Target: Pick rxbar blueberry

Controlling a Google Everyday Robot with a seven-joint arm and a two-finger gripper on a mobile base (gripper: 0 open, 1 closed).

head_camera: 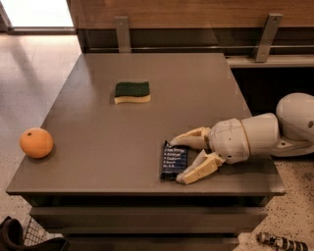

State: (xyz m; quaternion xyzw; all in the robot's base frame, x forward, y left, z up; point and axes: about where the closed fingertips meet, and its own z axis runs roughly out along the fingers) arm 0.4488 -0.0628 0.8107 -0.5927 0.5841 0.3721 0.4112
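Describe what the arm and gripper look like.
The gripper, at the table's front right by the rxbar blueberry, is pale yellow-tan and knuckled. It mounts on a bulbous off-white wrist housing, followed by a smooth, rounded white arm ending in a large dome-shaped joint. No cables or markings show.

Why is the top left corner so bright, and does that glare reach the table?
Camera view: the floor patch at top left is washed out white, likely daylight; the table shows only a soft sheen; the orange and sponge cast soft shadows; the gripper, at the rxbar blueberry near the table's front edge, is evenly lit.
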